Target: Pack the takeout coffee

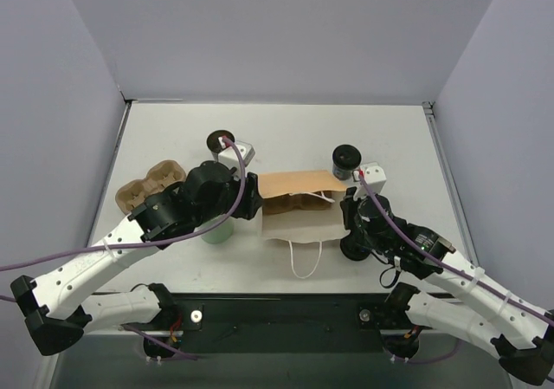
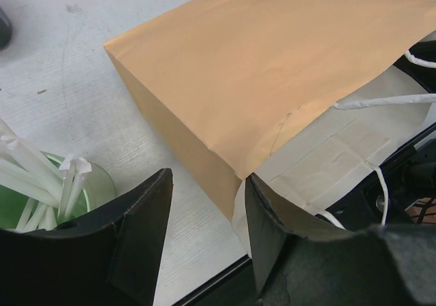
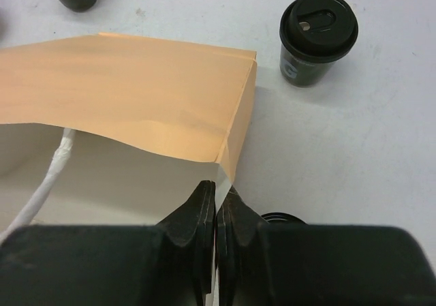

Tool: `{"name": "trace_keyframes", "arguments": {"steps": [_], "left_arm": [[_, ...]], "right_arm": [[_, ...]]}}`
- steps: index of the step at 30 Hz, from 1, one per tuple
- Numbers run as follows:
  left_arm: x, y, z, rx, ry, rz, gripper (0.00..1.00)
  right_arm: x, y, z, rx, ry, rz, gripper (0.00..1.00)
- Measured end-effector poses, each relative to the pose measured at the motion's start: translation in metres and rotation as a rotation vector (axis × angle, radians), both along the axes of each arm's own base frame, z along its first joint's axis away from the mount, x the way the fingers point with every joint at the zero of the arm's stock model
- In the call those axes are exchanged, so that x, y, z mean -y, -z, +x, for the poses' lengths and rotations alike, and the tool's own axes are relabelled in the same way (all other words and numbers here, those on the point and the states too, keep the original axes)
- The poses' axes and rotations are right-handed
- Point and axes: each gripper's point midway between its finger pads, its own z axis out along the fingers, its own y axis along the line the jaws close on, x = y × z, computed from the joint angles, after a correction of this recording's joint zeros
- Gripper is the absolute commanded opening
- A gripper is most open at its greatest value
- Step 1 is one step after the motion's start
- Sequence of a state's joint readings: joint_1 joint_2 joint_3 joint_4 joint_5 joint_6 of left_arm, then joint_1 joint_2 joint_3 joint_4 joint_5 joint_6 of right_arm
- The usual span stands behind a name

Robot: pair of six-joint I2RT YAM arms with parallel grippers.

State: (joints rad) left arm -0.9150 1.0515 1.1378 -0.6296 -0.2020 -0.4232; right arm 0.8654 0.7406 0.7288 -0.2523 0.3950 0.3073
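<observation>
Right wrist view: right gripper (image 3: 216, 202) pinched fully closed on the near right mouth edge of the paper bag (image 3: 136, 95). Left gripper (image 2: 204, 217) half open at the left edge, grasping nothing. Not yet packed: takeout coffee (image 3: 318, 40), upright on the worktop (image 1: 286, 133) beyond the bag's far right corner.

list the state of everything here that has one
paper bag: held tilted, mouth open
lidded cup: upright, lid on
green cup: upright, straws inside
left gripper: open
right gripper: shut on the bag's edge
</observation>
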Motion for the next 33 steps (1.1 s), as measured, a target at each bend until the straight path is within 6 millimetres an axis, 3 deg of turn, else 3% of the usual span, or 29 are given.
{"name": "trace_keyframes", "arguments": {"steps": [9, 22, 29, 33], "left_arm": [[0.003, -0.037, 0.020, 0.018, -0.090, 0.010, 0.63], [-0.020, -0.027, 0.007, -0.047, -0.165, 0.018, 0.63], [-0.026, -0.025, 0.005, -0.056, -0.178, 0.053, 0.64], [-0.029, -0.047, 0.012, -0.041, -0.209, 0.063, 0.64]], "right_arm": [[-0.014, -0.043, 0.014, -0.013, 0.059, 0.065, 0.00], [-0.016, -0.011, 0.012, -0.142, 0.118, 0.079, 0.00], [-0.010, -0.027, 0.027, -0.211, 0.204, 0.201, 0.00], [-0.008, -0.036, 0.033, -0.268, 0.270, 0.299, 0.00]]}}
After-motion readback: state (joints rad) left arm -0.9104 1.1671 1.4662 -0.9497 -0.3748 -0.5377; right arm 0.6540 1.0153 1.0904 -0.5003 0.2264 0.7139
